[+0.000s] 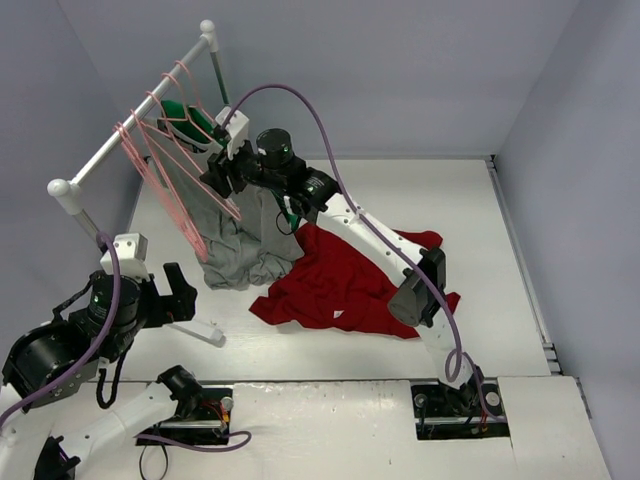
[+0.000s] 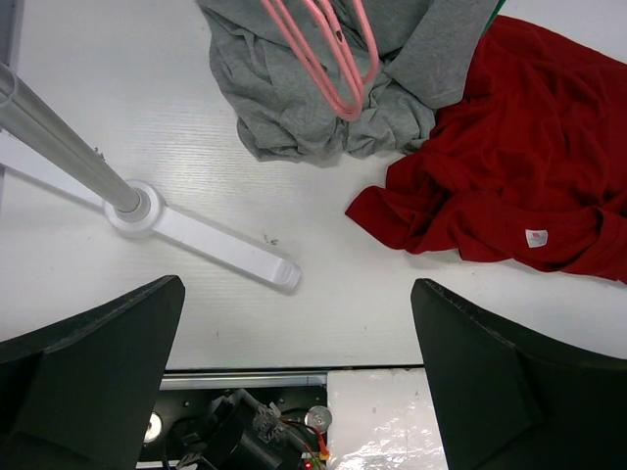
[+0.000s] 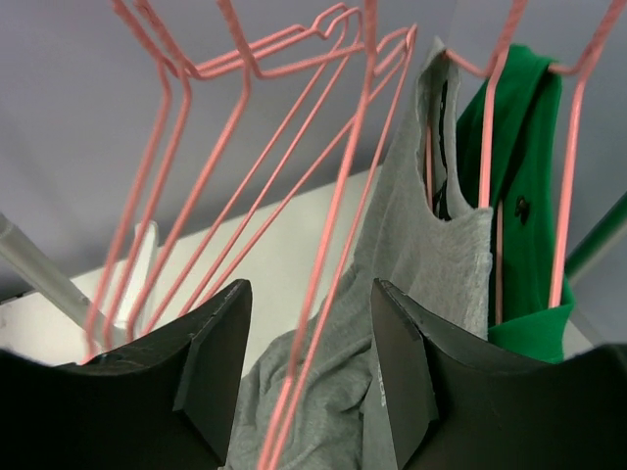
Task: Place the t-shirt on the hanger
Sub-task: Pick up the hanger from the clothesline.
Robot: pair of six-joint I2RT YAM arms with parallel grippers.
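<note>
right gripper (image 3: 312, 294) up at the clothes rack (image 1: 95, 150), in the middle of the pink hangers; jaws about half apart, closed on nothing. between the two fingers (image 3: 211, 362), one thin wire side of the hanger (image 3: 343, 215), running down through the gap, with no clear touch on either finger. more hangers of the same kind to the left of it, hooked on the white rail. just to the right, on a hanger of its own, a grey t-shirt (image 1: 240, 240), hanging down with its lower part bunched on the tabletop (image 1: 440, 190); beyond it a green garment (image 3: 524, 196), also on the rail.

left gripper (image 2: 299, 294) low at the left side, above the tabletop and near the white rack foot (image 2: 211, 245), pointing down; jaws at full width, holding nothing.

the t-shirt (image 1: 340, 285), dark red, on no hanger: crumpled in a flat heap on the tabletop, about in the middle, partly under the stretched right arm. its left edge touching the bunched bottom of the grey t-shirt. a small white label (image 2: 536, 237) visible on the cloth in the left wrist view. well apart from the right gripper, nearer to the left gripper, but touched by neither
</note>
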